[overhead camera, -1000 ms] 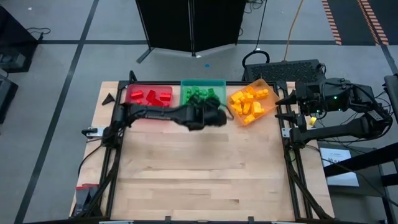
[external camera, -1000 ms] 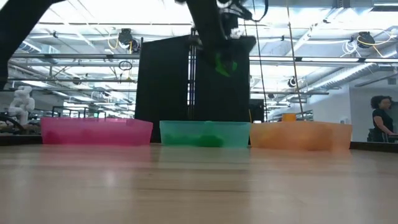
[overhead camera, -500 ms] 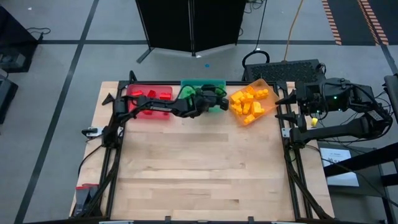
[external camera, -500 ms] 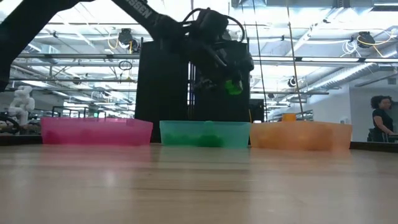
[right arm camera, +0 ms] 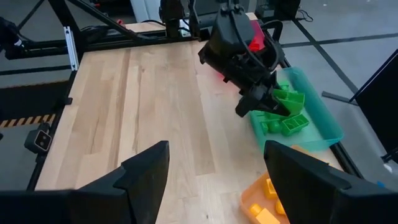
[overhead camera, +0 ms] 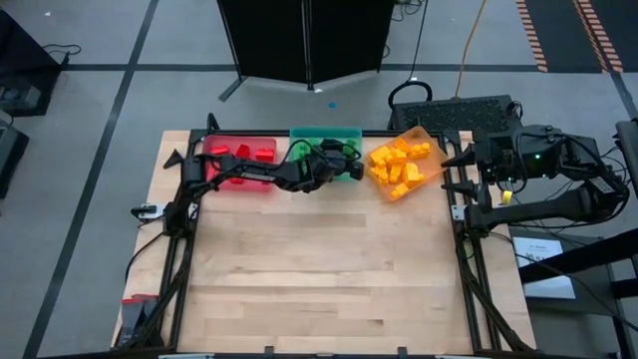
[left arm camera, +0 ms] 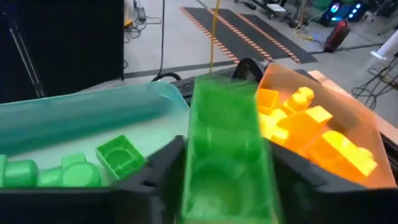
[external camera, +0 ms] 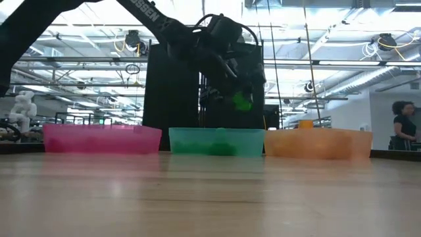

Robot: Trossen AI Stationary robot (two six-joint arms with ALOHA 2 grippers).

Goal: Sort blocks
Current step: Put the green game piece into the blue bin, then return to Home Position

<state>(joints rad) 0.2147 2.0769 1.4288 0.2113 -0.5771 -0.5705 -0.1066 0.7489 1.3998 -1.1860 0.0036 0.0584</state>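
My left gripper [overhead camera: 351, 168] hangs over the right end of the teal tray [overhead camera: 325, 133], a little above its rim, shut on a green block [external camera: 242, 101]. The block [left arm camera: 227, 155] fills the gap between the fingers and looks smeared. More green blocks [left arm camera: 118, 158] lie in the teal tray [left arm camera: 93, 115]. Red blocks [overhead camera: 242, 154] lie in the red tray, yellow blocks [overhead camera: 399, 168] in the orange tray. My right gripper [right arm camera: 214, 180] waits open, raised off the table's right edge, with nothing between its fingers. My left gripper has the green block's two opposite sides [left arm camera: 193, 162] between its two fingers. The fingers slant down toward the table's far right, over the teal tray. The block is clear of the tray and of the blocks in it.
The red tray [external camera: 102, 139], teal tray [external camera: 217, 141] and orange tray [external camera: 318, 143] stand side by side along the table's far edge. The bare wooden tabletop [overhead camera: 329, 269] reaches from them to the near edge. A person [external camera: 402, 128] stands far off in the room.
My left gripper has carried the green block from just in front of the trays toward the far edge and down, until it hangs low over the teal tray. Its wrist has rolled and tipped on the way.
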